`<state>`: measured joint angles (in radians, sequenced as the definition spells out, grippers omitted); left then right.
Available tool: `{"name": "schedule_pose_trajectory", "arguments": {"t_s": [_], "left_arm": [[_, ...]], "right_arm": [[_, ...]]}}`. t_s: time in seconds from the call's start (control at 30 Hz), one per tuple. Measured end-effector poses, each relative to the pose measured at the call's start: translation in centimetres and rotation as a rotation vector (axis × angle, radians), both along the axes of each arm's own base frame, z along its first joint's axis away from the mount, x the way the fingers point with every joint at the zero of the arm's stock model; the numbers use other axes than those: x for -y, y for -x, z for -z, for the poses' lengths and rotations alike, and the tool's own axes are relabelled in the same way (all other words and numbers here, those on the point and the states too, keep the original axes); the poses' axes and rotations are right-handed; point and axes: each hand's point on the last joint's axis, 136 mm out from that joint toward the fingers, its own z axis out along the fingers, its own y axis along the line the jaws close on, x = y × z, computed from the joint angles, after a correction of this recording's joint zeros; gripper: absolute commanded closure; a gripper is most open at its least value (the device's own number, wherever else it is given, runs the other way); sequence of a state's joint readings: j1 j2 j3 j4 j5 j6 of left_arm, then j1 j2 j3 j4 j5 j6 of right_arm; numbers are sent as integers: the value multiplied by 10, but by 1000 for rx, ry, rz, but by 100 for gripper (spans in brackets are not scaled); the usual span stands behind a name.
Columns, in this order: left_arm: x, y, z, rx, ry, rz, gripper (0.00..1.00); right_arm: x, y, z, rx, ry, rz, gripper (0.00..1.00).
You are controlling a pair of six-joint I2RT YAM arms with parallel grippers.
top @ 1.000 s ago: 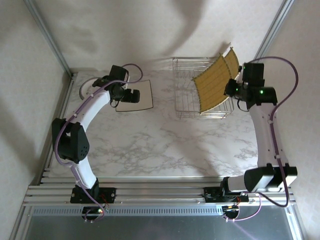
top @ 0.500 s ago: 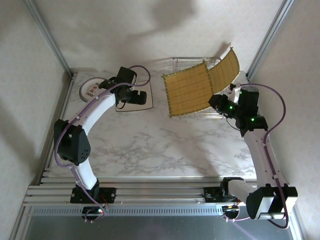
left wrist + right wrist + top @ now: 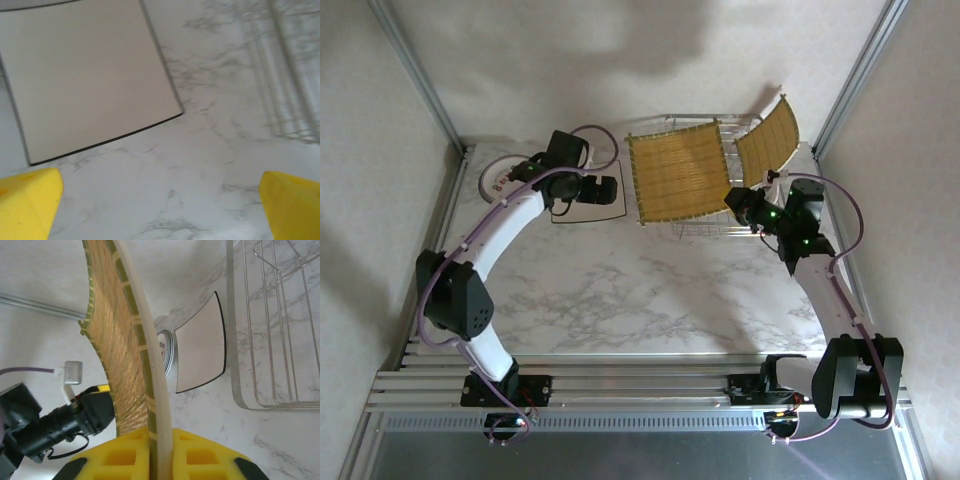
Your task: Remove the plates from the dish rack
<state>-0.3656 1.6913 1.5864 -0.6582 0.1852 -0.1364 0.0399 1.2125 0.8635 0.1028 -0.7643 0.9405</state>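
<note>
Two yellow plates | held yellow plate (image 3: 675,172) at 12 o'clock, edge clamped in closed right gripper (image 3: 740,203) | second yellow plate (image 3: 767,140) leaning in dish rack (image 3: 705,228) at 1 | left gripper (image 3: 607,190) spread wide, empty, by white square plate (image 3: 90,75) corner at 11 | open marble table (image 3: 650,290) toward 6

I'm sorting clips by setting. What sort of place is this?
Probably a robotics lab cell, not a kitchen: aluminium rail frame, bare white walls around a marble-look table, plus a dish rack and two yellow woven plates as props.

Light is soft and even, broad shadows cross the back wall (image 3: 570,80), and the dish rack (image 3: 287,70) blurs in the left wrist view.
</note>
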Motion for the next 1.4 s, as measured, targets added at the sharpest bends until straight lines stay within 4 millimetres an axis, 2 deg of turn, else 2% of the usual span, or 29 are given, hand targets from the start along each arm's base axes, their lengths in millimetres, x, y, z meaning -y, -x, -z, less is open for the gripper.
{"name": "schedule_pose_trajectory", "arguments": {"t_s": [0.13, 0.23, 0.43, 0.63, 0.87, 1.03, 1.27, 1.33, 1.4], "left_arm": [[11, 8, -27, 62, 185, 69, 0], [14, 10, -39, 91, 334, 104, 0], [39, 12, -45, 91, 581, 191, 0], [59, 4, -42, 70, 715, 230, 5], [66, -5, -39, 59, 772, 236, 21], [71, -4, -52, 73, 829, 262, 48], [74, -8, -42, 43, 857, 255, 52], [74, -9, -40, 31, 863, 250, 56], [74, -9, -38, 24, 865, 246, 64]], "right_arm": [[-1, -6, 5, -12, -12, -4, 100], [-3, -8, 7, -16, -18, -15, 100], [-11, -10, 11, -24, -29, -53, 100], [-25, -14, 2, -9, -37, -109, 100], [-40, -24, 0, -7, -36, -157, 100], [-45, -30, 13, -45, -38, -176, 100], [-49, -37, 13, -34, -39, -190, 100], [-52, -39, 16, -40, -42, -201, 100], [-53, -41, 19, -48, -43, -207, 100]]}}
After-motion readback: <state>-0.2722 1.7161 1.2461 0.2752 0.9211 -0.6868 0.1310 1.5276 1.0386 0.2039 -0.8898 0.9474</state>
